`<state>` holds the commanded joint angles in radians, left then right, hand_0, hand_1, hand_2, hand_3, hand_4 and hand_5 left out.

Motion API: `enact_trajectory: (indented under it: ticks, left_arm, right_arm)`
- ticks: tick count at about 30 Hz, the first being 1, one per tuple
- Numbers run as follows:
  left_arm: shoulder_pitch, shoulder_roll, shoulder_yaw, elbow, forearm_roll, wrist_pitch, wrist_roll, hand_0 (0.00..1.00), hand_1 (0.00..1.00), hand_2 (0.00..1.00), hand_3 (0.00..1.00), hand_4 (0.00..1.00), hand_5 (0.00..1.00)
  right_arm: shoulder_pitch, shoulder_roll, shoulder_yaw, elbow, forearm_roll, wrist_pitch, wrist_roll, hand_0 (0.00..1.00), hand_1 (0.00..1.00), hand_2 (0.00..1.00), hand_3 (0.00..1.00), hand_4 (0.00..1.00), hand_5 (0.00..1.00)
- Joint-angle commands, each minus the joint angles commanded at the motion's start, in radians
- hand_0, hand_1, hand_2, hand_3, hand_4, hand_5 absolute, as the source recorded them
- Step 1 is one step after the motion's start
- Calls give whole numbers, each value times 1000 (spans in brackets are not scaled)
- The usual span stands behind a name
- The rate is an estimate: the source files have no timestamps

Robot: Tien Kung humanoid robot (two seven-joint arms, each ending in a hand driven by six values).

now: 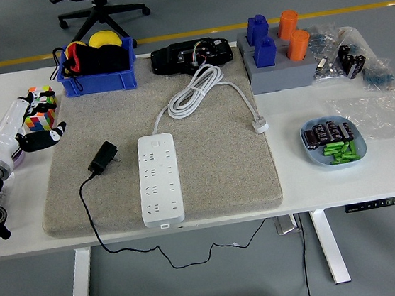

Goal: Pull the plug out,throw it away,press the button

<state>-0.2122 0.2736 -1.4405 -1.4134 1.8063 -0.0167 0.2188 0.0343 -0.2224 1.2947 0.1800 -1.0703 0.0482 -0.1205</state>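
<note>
Fingers (pixel 45 139) spread and relaxed, grasping nothing — left hand (pixel 18 130) over the table, just left of the grey mat (pixel 221 167), beside a colourful cube (pixel 41 114). Black plug (pixel 103 158) lying loose on the mat, just left of the white power strip (pixel 160 179) — apart from it.

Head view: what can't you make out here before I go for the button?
- Power strip: its button is too small to tell on or off.
- Black plug: its cord drops past the table's near edge.
- Left hand: the arm is cut off by the left edge.
- Right hand: out of frame.
</note>
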Motion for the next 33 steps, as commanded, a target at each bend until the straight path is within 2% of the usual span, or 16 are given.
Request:
enact_trajectory:
  ticks: [9,33]
  left_arm:
    - [19,0,-11,-8,1,-1,0,794,755,727,811,670,49]
    - [20,-6,-11,-13,-6,4,-10,786,746,724,810,676,78]
  right_arm:
    - [-2,8,1,0,-2,2,-4,704,678,664,617,713,488]
    - [-6,7,23,0,-11,-11,2,704,679,666,617,715,490]
